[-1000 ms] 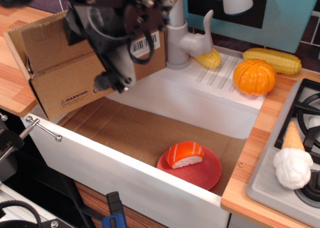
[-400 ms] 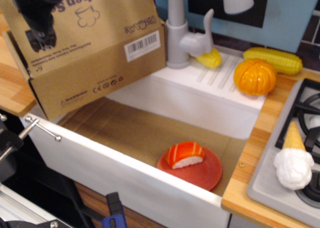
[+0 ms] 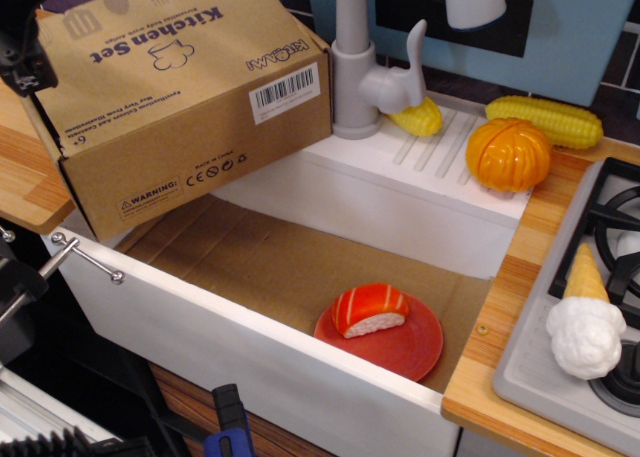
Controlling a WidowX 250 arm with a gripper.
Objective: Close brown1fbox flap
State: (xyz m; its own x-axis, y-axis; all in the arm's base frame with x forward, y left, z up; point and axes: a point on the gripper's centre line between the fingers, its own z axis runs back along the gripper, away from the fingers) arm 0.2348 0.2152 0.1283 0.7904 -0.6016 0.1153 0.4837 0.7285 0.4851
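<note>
Arm at flap's left edge

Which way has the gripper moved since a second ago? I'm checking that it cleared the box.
Yes. The gripper went from in front of the carton, near the faucet, to the far left edge.

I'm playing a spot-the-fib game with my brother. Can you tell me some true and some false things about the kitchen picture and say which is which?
1. The flap lies flat on top of the brown box. True.
2. The sushi sits on a blue plate. False: the plate is red.
3. The ice cream cone lies on the stove. True.
4. The gripper is squeezing the pumpkin. False: it is at the box's left edge, far from it.
5. Cardboard lines the sink bottom. True.
</note>
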